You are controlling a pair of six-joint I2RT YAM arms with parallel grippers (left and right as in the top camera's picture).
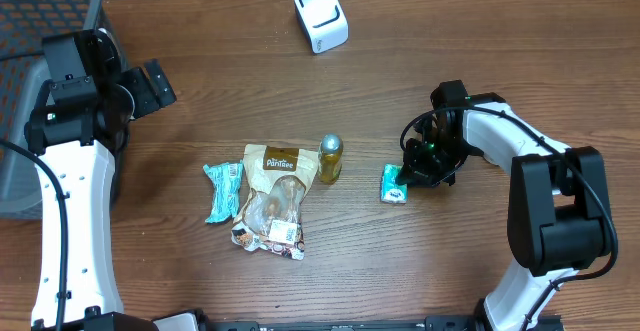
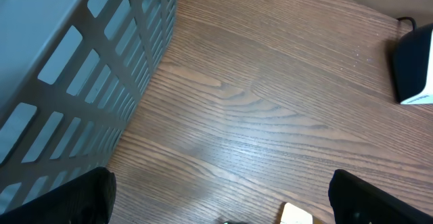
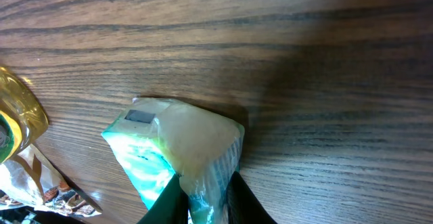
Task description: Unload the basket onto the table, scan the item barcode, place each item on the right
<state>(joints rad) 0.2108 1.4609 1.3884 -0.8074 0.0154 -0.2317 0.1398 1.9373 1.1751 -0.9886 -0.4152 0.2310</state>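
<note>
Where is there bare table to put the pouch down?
Bare table lies between the scanner and the bottle, and right of the scanner toward the far corner. The row of packet, bag, bottle and pouch is crowded.

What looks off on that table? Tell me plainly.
Nothing is spilled or broken. The bottle seems to lie on its side beside the bag, which is crumpled. The pouch is pinched at one end by the right tool, and its wrapper is bunched there.
</note>
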